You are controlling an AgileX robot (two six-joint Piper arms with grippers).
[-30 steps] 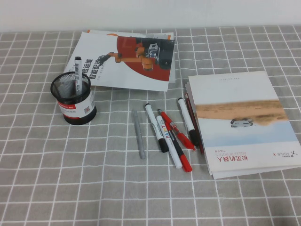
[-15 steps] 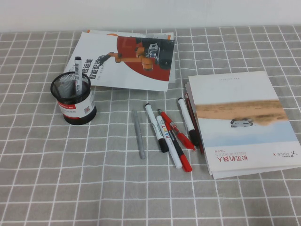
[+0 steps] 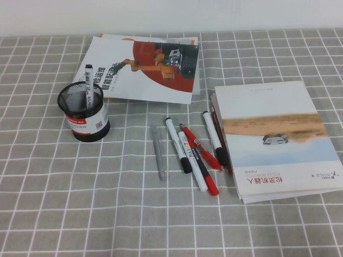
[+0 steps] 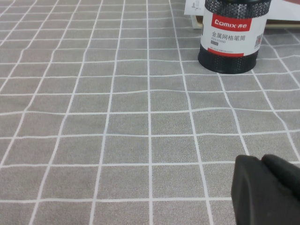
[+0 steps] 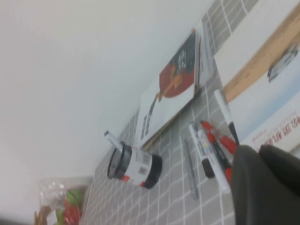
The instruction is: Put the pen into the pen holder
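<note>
Only the right gripper has moved since a moment ago, so the job has started. The left gripper hangs low near the pen holder. The pen lies untouched in the middle. The right gripper hovers high on the right (jaws pressed together for both).

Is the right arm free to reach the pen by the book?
Probably yes: the pen lies uncovered, though book and red pen crowd it. Right end effector hovers above; left end effector low by pen holder.
</note>
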